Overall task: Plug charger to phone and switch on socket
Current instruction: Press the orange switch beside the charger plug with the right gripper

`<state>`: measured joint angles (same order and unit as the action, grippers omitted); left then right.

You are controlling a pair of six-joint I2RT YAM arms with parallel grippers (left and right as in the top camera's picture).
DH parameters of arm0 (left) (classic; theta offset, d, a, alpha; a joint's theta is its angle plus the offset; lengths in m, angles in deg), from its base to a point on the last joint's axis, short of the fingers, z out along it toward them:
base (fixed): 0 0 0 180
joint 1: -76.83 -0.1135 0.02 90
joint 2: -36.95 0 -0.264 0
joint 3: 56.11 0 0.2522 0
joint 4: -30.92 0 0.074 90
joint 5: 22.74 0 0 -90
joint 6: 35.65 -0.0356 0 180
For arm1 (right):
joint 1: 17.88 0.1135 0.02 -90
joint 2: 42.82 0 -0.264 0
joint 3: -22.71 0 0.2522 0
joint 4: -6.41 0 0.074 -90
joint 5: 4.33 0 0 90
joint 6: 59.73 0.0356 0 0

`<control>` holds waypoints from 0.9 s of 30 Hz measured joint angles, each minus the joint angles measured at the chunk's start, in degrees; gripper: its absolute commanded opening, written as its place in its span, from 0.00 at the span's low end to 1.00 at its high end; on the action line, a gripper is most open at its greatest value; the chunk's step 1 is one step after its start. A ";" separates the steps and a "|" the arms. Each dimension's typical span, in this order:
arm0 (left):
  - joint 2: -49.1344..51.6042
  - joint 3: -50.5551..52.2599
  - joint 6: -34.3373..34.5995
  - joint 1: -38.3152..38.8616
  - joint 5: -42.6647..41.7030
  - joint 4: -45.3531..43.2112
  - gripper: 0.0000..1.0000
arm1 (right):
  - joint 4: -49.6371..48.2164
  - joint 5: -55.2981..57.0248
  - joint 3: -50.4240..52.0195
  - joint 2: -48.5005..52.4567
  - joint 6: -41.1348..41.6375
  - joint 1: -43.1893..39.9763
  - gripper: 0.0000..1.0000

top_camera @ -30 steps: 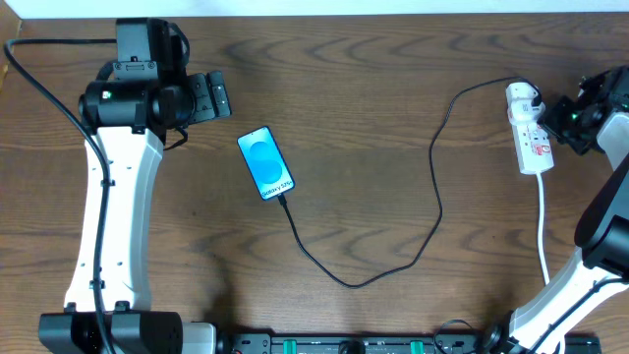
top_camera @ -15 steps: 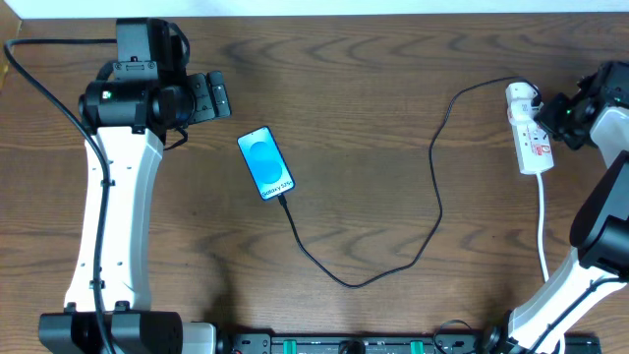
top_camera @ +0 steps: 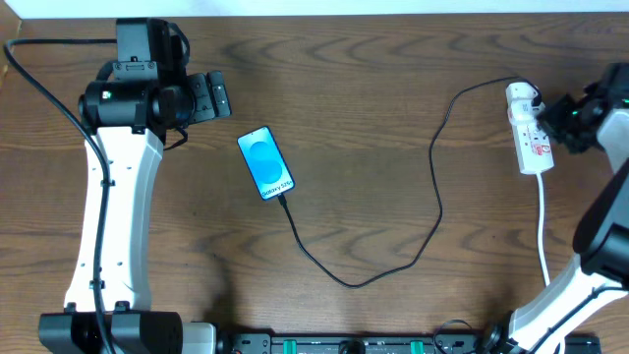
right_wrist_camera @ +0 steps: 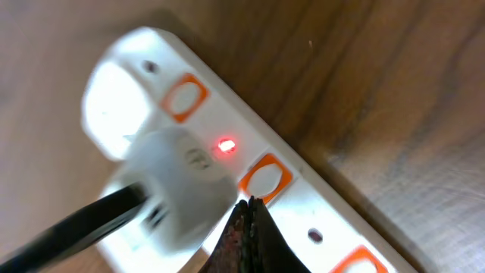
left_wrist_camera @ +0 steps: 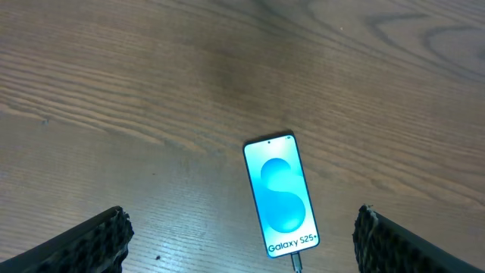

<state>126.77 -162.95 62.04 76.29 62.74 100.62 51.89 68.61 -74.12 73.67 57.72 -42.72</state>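
Observation:
The phone (top_camera: 265,163) lies screen up left of centre, its blue screen lit; it also shows in the left wrist view (left_wrist_camera: 280,195). The black charger cable (top_camera: 437,202) runs from the phone's lower end in a loop to the white adapter (top_camera: 522,95), which sits in the socket strip (top_camera: 532,138) at the far right. In the right wrist view the strip (right_wrist_camera: 318,205) shows a lit red lamp (right_wrist_camera: 225,145) beside the adapter (right_wrist_camera: 178,182). My right gripper (right_wrist_camera: 248,208) is shut, tips over the strip next to an orange switch (right_wrist_camera: 266,177). My left gripper (left_wrist_camera: 242,243) is open, above the phone.
The strip's white cord (top_camera: 543,221) runs down toward the front edge at the right. The left arm's white link (top_camera: 108,216) stands along the left side. A black rail (top_camera: 344,344) lines the front edge of the wooden table (top_camera: 373,118).
The right gripper has shifted slightly beside the strip. The left arm, phone and cable have not moved.

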 measured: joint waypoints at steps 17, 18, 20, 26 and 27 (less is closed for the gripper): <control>0.00 0.00 0.00 0.00 0.00 0.02 0.95 | 38.56 -8.79 -1.07 -42.32 -19.08 11.98 0.99; 0.00 0.00 0.00 0.00 0.00 -0.02 0.95 | 40.54 -7.32 -1.07 -42.29 -19.23 12.11 0.99; 0.00 0.00 0.00 0.00 0.00 0.00 0.95 | 41.94 -6.05 -1.07 -42.29 -19.39 12.11 0.99; 0.00 0.00 0.00 0.00 0.00 0.02 0.95 | 42.18 -3.48 -1.07 -42.29 -21.75 12.11 0.99; 0.00 0.00 0.00 0.00 0.00 0.00 0.95 | 40.59 -3.41 -1.03 -42.29 -22.75 12.13 0.99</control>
<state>126.77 -162.95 62.04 76.29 62.74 100.62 92.48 65.20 -75.15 31.37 34.96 -30.59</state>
